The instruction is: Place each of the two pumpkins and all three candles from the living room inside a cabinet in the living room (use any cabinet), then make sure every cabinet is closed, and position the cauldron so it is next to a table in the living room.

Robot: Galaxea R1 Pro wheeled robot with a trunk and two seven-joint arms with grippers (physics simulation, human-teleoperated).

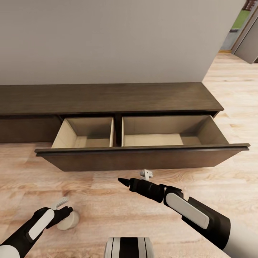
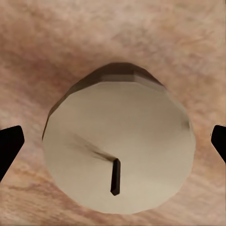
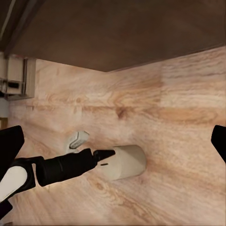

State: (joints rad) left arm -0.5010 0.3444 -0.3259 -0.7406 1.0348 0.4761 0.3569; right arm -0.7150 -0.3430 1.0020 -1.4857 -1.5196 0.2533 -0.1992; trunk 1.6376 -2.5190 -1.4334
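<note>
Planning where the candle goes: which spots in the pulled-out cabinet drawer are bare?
Both compartments of the cabinet drawer look bare: the narrow one and the wide one. It is clear of the left tool, over the candle.

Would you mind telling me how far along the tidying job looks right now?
Done: the cabinet drawer is pulled open; its compartments look empty. In hand: the left gripper, open, is over a candle standing on the floor, not gripping it. Left: storing every item seen, closing the drawer. The right gripper holds nothing.
</note>
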